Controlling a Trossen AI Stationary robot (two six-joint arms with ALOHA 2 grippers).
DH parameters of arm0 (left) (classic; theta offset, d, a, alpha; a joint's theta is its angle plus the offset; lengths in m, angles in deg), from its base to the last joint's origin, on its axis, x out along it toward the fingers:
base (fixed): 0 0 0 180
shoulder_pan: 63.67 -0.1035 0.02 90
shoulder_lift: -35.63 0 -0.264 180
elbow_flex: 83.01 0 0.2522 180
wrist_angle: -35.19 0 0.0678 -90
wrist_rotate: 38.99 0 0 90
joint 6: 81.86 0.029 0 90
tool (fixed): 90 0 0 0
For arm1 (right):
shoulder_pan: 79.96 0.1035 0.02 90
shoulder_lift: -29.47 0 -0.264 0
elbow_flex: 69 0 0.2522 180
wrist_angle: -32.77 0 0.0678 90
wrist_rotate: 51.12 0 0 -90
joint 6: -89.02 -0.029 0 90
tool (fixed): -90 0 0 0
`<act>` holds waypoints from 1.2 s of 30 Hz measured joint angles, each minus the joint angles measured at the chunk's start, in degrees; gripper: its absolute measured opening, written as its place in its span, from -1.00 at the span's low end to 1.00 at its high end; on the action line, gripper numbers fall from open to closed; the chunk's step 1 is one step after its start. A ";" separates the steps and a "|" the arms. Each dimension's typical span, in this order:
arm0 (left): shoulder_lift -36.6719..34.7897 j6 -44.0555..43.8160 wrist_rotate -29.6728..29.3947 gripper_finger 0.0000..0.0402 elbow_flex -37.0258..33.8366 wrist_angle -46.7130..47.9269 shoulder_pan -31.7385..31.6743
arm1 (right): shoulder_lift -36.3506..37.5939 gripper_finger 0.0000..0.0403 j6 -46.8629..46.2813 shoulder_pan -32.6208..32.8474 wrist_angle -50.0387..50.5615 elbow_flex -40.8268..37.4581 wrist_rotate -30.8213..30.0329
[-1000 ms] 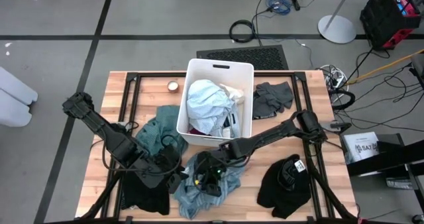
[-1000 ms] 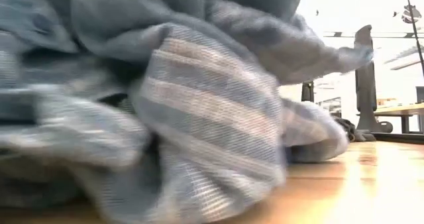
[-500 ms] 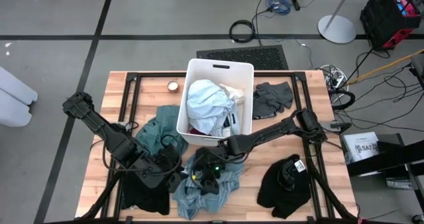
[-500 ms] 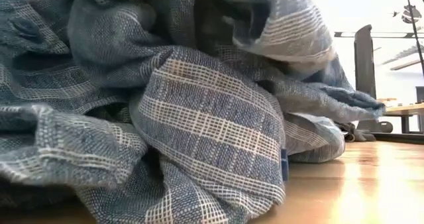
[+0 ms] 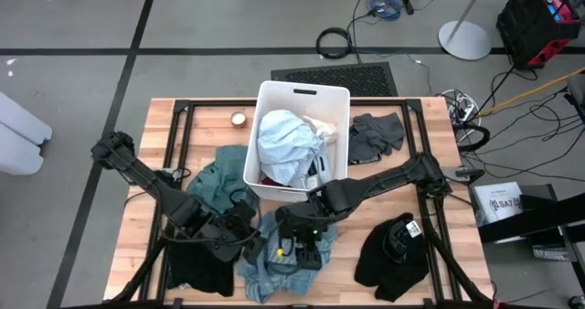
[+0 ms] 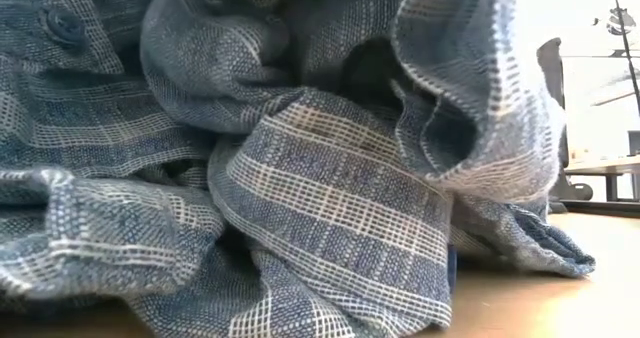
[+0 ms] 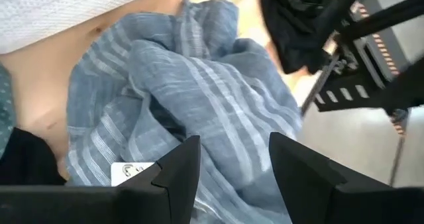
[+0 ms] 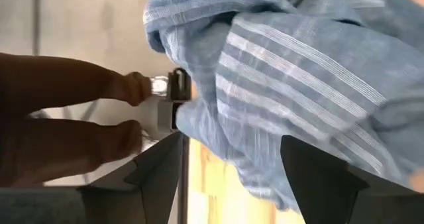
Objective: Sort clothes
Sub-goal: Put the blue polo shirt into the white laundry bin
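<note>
Shirt, blue-white striped, lies crumpled at the front middle of the counter, just in front of the white bin, and both claws hover above it. The right claw hangs directly over the heap's middle, its 2 fingers spread wide with folds of cloth showing between them in its wrist view but nothing pinched. The left claw hovers above the heap's left edge, fingers parted about halfway, pointing across the shirt toward the right side of the counter; the striped cloth lies ahead of and below its tips, and it holds nothing.

The shirt's longer run goes roughly from the bin toward the front edge, so the left claw faces it broadside while the right claw meets it from above. In my judgement the right claw is the nearer and need only drop and close on a fold; the left would have to push forward and down into the cloth.

A teal garment lies just off the shirt's left rear, black clothes sit to the right and by the left front corner, and a dark grey piece lies beside the bin, which already holds light blue cloth.
</note>
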 joint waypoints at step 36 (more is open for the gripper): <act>6.78 18.46 6.88 -0.06 4.87 0.66 -9.16 | 3.74 0.20 0.18 1.26 20.32 7.64 -8.33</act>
